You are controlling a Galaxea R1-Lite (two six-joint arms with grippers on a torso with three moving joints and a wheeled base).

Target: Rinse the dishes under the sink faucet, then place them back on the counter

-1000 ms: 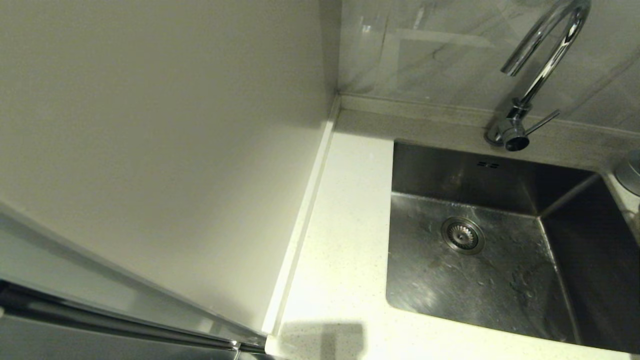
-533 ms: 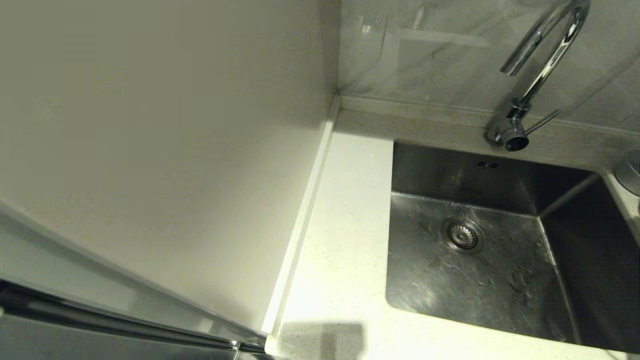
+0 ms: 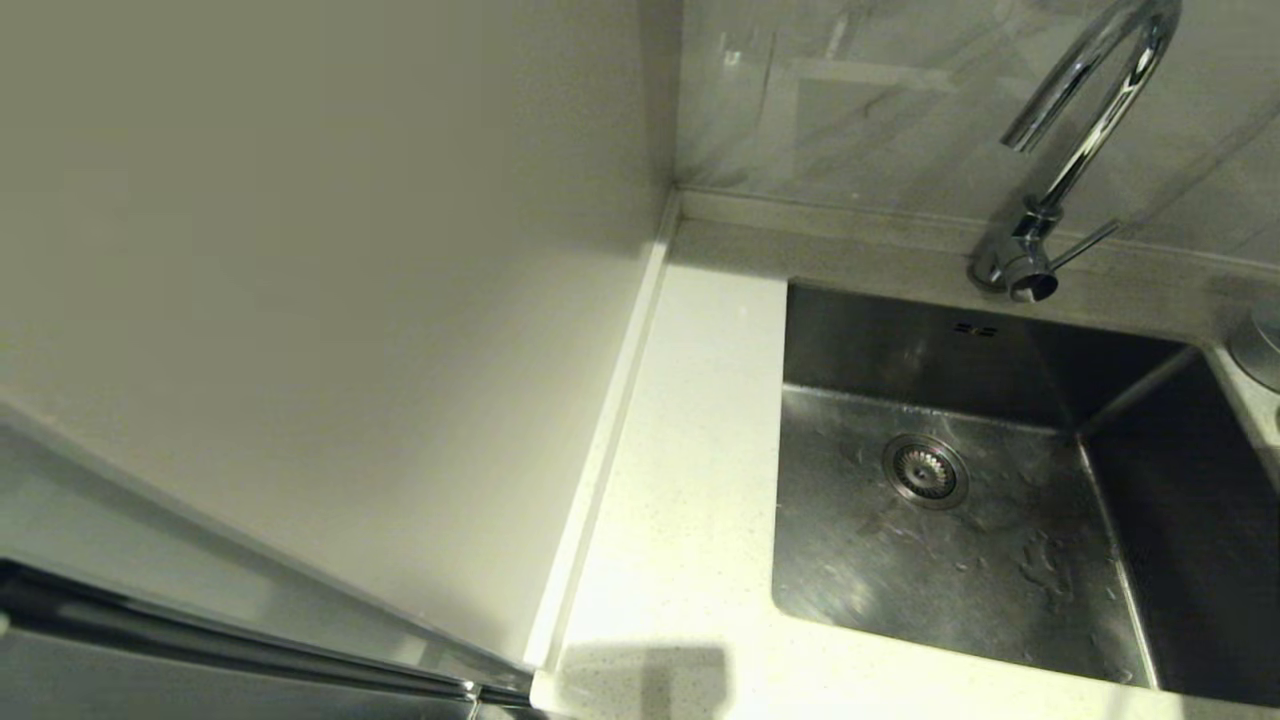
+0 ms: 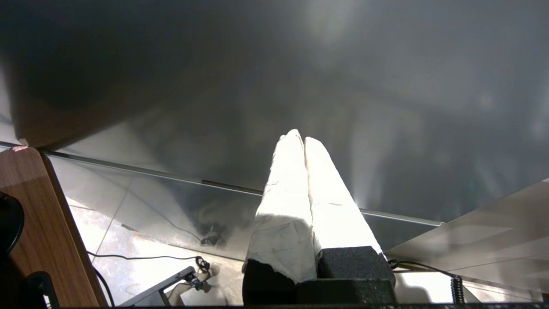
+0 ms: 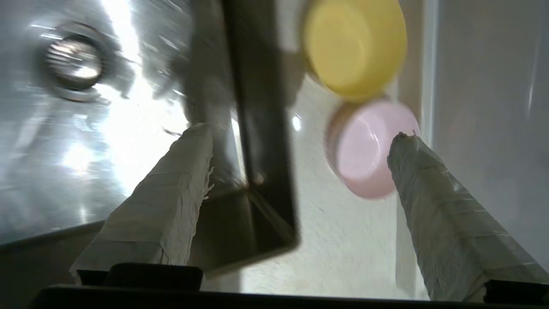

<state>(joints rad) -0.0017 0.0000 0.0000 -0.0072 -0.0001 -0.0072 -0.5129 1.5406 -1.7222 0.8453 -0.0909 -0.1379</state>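
Overhead, the right gripper (image 5: 300, 146) hangs with its taped fingers (image 5: 171, 201) spread wide, holding nothing, above the counter (image 5: 343, 240) beside the sink (image 5: 64, 150). A pink bowl (image 5: 364, 150) and a yellow bowl (image 5: 354, 45) sit touching along the counter's raised edge. The left gripper (image 4: 303, 139) is parked, fingers pressed together, away from the counter.

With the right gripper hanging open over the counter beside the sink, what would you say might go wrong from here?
1. The pink bowl and yellow bowl touch or overlap near the wall edge; the open right gripper closing on one could nudge the other.
2. Both bowls lie outside the head view, so only the wrist view guides the grasp.
3. The sink floor is wet; a bowl set down there could slide.
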